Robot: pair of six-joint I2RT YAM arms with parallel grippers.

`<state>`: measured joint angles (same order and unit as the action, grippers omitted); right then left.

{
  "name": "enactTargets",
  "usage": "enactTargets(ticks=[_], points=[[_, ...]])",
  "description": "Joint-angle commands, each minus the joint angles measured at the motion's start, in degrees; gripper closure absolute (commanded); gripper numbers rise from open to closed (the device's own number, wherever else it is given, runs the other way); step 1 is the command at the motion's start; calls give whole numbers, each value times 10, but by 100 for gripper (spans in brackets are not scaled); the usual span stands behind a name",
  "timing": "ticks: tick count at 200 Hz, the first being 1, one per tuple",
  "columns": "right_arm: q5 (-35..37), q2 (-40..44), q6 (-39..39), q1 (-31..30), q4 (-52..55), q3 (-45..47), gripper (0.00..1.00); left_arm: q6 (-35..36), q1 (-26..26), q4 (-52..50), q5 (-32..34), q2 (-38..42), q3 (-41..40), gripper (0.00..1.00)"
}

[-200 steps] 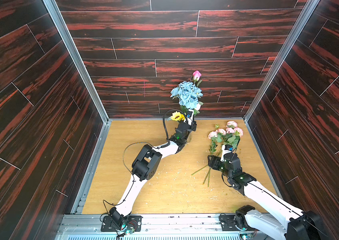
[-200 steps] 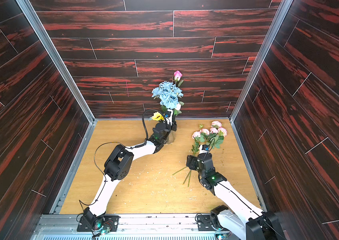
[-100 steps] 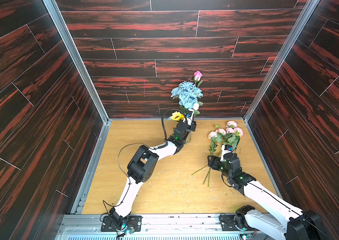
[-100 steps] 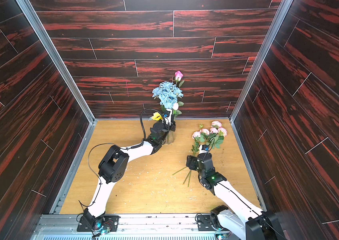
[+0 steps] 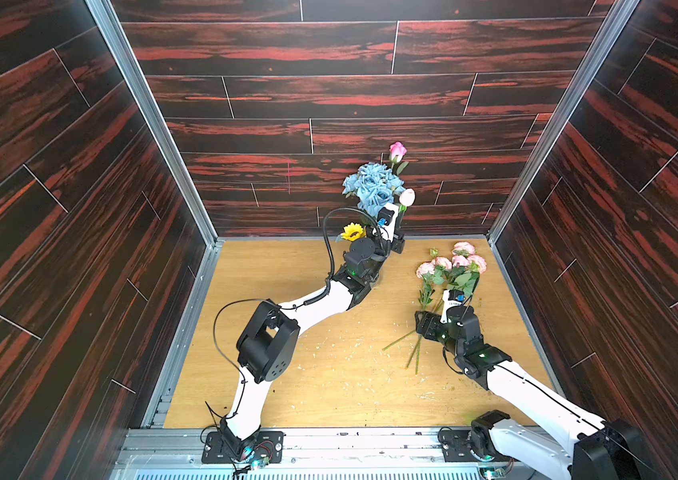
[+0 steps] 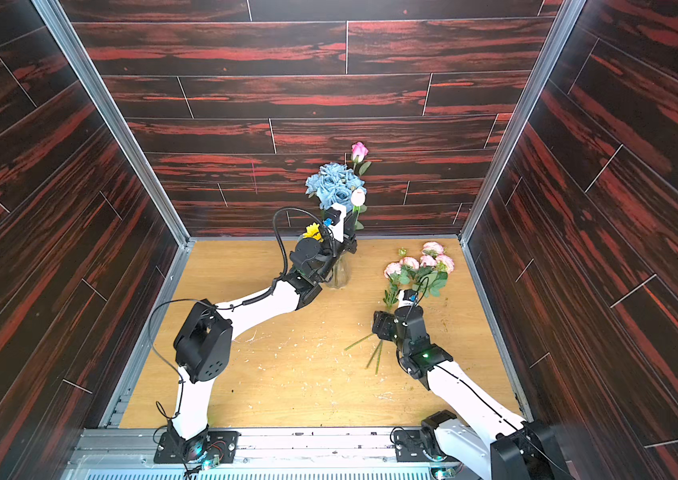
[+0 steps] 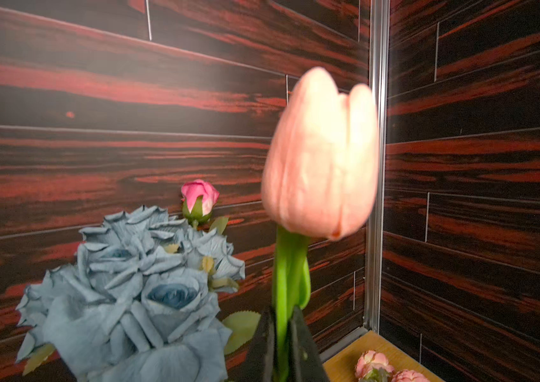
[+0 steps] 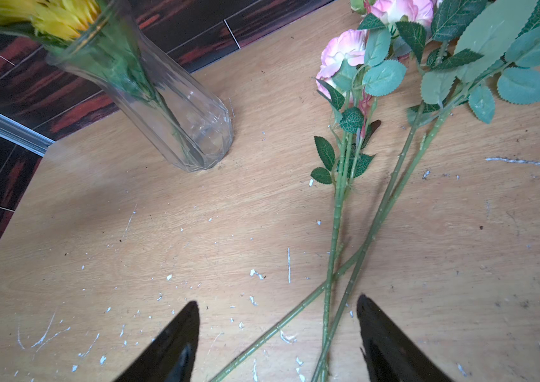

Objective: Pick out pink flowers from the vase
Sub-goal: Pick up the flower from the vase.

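Left gripper [image 7: 283, 330] pinching a pink tulip [image 7: 321, 155] at the vase [image 6: 339, 272]; right gripper [image 8: 277, 330] idle over the pulled stems.

From the left: a sunflower [image 5: 352, 231] sits low at the vase mouth, the blue rose cluster [image 5: 372, 187] rises above it, and beside that the left jaws are pressed together on the tulip's green stem just under the bloom. A pink rosebud [image 5: 397, 150] stands tallest behind. Whether the tulip's lower end is clear of the mouth is hidden, so a slanted pull could snag the neighbouring stems and tip the light glass. The thin stem could also slip in so narrow a pinch. Further right, the pink sprays [image 5: 451, 264] lie on the table [image 5: 287, 395], and the right jaws are spread wide above their crossed stems, holding nothing.
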<state>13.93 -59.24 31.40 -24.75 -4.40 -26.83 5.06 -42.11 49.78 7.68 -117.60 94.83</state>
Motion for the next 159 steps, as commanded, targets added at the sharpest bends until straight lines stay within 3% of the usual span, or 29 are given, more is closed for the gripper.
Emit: enactTargets(ticks=[1, 38, 84, 126, 159], points=[[-1, 11, -7, -2, -9, -5, 23, -15, -2, 12, -33, 62, 19, 87], [-44, 48, -18, -1, -53, 17, 23, -81, -1, -38, -81, 148, -20, 87], [-174, 93, -30, -1, -151, 58, 19, -146, -1, -166, -193, 251, -92, 86], [-248, 204, -38, -1, -225, 111, 15, -189, -1, -198, -299, 297, -181, 86], [-288, 229, -42, -1, -230, 112, 15, -213, -1, -192, -395, 306, -234, 87]])
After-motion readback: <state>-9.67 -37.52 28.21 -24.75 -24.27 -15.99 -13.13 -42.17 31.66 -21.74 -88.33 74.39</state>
